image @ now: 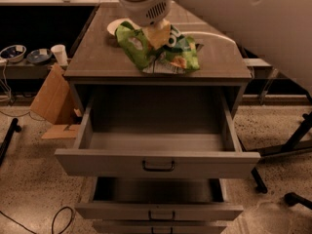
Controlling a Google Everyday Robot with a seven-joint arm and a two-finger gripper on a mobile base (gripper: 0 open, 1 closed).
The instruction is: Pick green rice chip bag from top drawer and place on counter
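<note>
My gripper (pixel 157 33) hangs from the big white arm over the counter (pixel 97 57). It is shut on the top of the green rice chip bag (pixel 163 55), a crumpled bright green bag. The bag hangs low over the counter's front middle; I cannot tell whether it touches the surface. The top drawer (pixel 156 162) is pulled wide open below, and its inside shows nothing in it. Its dark loop handle (pixel 158 166) faces me.
A white plate (pixel 115 27) lies on the counter behind the bag. The second drawer (pixel 156 191) is open a little. A cardboard box (pixel 48 101) leans at the cabinet's left, with a cup (pixel 60 54) and bowls (pixel 13 52) on a low shelf. Dark stand legs (pixel 292 145) are at the right.
</note>
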